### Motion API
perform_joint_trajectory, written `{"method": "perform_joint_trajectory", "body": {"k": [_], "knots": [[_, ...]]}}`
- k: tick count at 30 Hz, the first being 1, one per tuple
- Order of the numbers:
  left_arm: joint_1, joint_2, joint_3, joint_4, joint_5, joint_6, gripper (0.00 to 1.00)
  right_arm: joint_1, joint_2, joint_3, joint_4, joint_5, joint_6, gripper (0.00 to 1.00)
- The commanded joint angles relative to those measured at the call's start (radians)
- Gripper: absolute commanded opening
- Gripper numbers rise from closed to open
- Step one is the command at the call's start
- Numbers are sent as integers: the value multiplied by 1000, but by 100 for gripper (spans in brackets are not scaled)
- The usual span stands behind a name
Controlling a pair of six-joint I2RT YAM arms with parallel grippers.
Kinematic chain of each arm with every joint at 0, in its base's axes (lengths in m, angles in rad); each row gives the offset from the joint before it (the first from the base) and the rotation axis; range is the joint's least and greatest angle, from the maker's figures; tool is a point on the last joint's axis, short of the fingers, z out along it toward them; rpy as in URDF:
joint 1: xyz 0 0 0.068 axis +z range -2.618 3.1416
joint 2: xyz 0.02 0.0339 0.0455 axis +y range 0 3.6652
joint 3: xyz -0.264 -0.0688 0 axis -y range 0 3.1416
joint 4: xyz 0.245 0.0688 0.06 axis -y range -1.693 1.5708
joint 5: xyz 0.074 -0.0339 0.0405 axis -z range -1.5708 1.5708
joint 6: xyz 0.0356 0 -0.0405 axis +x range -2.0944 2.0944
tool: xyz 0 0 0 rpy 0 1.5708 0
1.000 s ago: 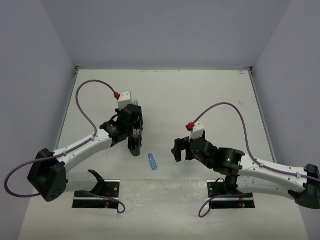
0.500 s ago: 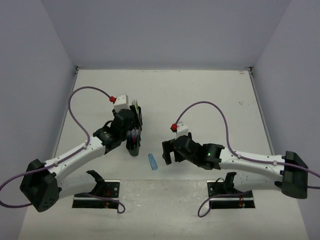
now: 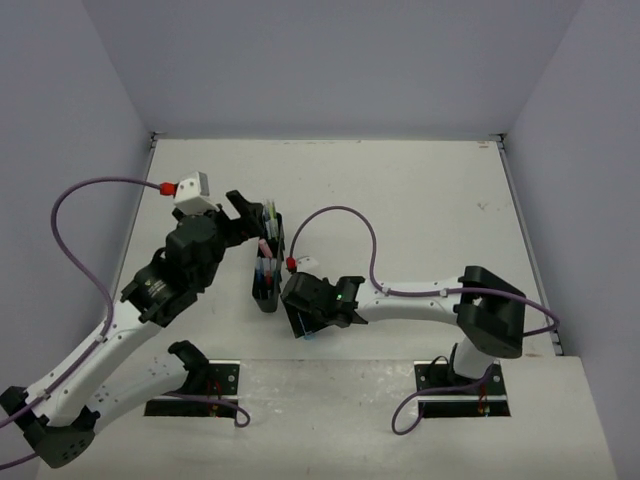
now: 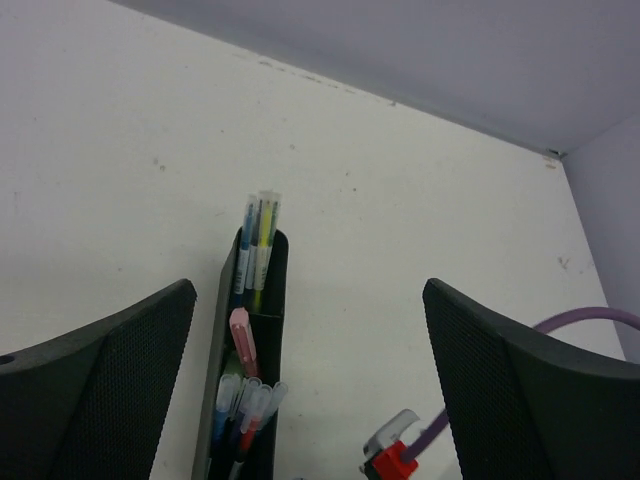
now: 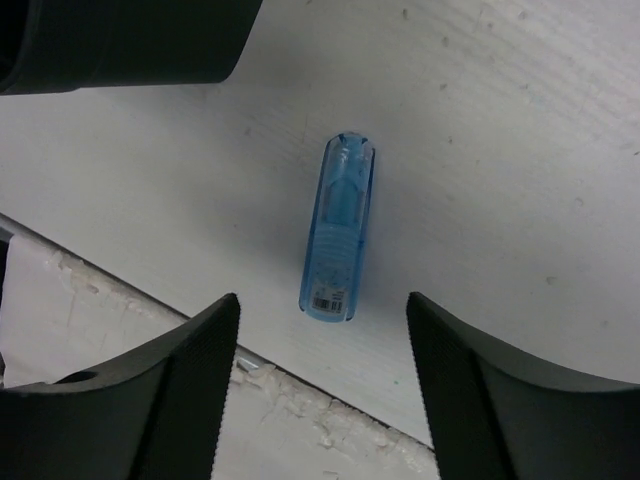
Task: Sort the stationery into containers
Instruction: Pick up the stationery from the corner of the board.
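Observation:
The black organiser (image 3: pixel 268 262) stands left of the table's centre. Blue and yellow-green pens (image 4: pixel 257 232) fill its far compartment, a pink piece (image 4: pixel 241 340) the middle one, and red and blue pens (image 4: pixel 243 405) the near one. My left gripper (image 3: pixel 243 212) hovers open above its far end, and the left wrist view shows nothing between its fingers (image 4: pixel 110 390). A chunky blue piece (image 5: pixel 338 225) lies flat on the table near the front edge. My right gripper (image 5: pixel 325 385) is low over it and open. The piece lies just beyond the fingertips (image 5: pixel 195 380), untouched.
A rough seam (image 5: pixel 300 410) marks the table's front strip just in front of the blue piece. The right arm's red connector and purple cable (image 4: pixel 395 460) sit close to the organiser's right side. The arm base plates (image 3: pixel 195 390) are at the near edge. Walls close in the left, right and back.
The left gripper has opened, risen and drawn back from the organiser. The right arm has reached left and down over the blue piece, and its jaws have narrowed a little.

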Motion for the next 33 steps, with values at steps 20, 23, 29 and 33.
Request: {"method": "perform_joint_trajectory", "body": {"k": [20, 23, 29, 33], "knots": [[5, -159, -33, -164, 240, 74, 100, 18, 54, 37, -127, 137, 9, 0], [7, -168, -70, -66, 438, 62, 100, 15, -144, -8, -104, 194, -12, 0], [5, -109, -151, 166, 791, -5, 95, 20, -446, -164, 140, 208, -119, 0], [5, -27, -183, 311, 927, -54, 89, 31, -576, -213, 229, 211, -172, 0]]}}
